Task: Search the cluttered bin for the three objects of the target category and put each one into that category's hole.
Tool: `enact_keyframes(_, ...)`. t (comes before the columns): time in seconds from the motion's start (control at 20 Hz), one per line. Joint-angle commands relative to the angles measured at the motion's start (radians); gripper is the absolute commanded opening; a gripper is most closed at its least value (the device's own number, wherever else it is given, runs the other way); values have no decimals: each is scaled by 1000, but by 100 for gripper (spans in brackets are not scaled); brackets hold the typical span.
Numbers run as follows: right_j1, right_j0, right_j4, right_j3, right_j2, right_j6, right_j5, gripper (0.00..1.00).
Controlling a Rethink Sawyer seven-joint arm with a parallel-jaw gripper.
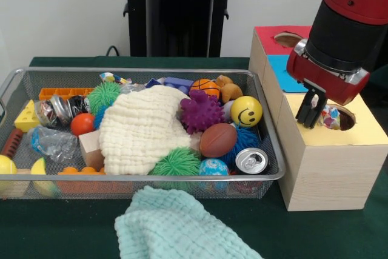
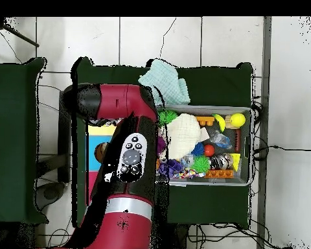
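From the front, your gripper [image 1: 313, 113] hangs with its dark fingers close together over the yellow top of the wooden box [image 1: 330, 168]; a crinkly multicoloured wrapper [image 1: 331, 116] sits just beside it in the yellow hole [image 1: 342, 116], apparently let go. From overhead, the red arm [image 2: 122, 168] hides the claw and part of the box; the wire bin [image 2: 249, 144] lies right beside them

A soft mint green cloth [image 1: 182, 225] lies on the dark green table [image 1: 48, 235], just in front of the bin. The wall behind is white.
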Motion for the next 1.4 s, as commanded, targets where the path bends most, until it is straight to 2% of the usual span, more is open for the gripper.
enact_keyframes(0.05,8,-15,-38,-6,94,-58,72,0)
enact_keyframes(0.4,-33,-40,-35,-24,100,-100,146,0)
enact_keyframes(0.55,-27,-54,-36,-38,104,-109,158,0)
enact_keyframes(0.75,-27,-47,-40,-19,104,-96,132,0)
enact_keyframes(1.0,-65,-73,-42,-17,106,-138,193,0)
enact_keyframes(1.1,-65,-74,-41,3,111,-130,172,0)
enact_keyframes(1.4,-16,-56,-47,68,133,-76,18,0)
